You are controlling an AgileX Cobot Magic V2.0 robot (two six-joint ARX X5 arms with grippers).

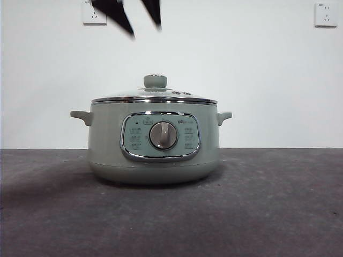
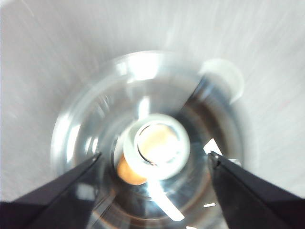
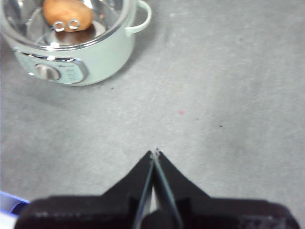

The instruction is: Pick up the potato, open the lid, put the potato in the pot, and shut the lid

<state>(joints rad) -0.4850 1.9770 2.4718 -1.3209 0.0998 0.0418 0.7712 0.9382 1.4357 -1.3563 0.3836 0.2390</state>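
Lid [image 1: 154, 98] sits on the pot [image 1: 154, 155], rim seated level all round as far as the front view shows. Potato [image 3: 67, 15] lies inside the pot, visible through the glass — in the left wrist view it shows as an orange patch beside and under the knob [image 2: 155, 152].

Left gripper [image 2: 155, 164] hangs directly above the knob, jaws spread wide, holding nothing; in the front view its two black tips [image 1: 136, 19] are well above the lid, apart from it. The left wrist picture is smeared, so that arm is probably moving.

Right gripper [image 3: 155, 153] waits over bare table [image 3: 228, 95], well away from the pot on its dial side, jaws pressed together, empty.

Judgement: potato in, lid on — the task looks essentially done, and the step in hand is clearing the left arm.

To do it well:
- rise straight up from the knob, no sideways drift until the tips are high above the lid, so a jaw cannot clip the knob and skew the glass;
- keep the jaws spread while leaving;
- check the steel rim is flush with the pot edge on all sides.
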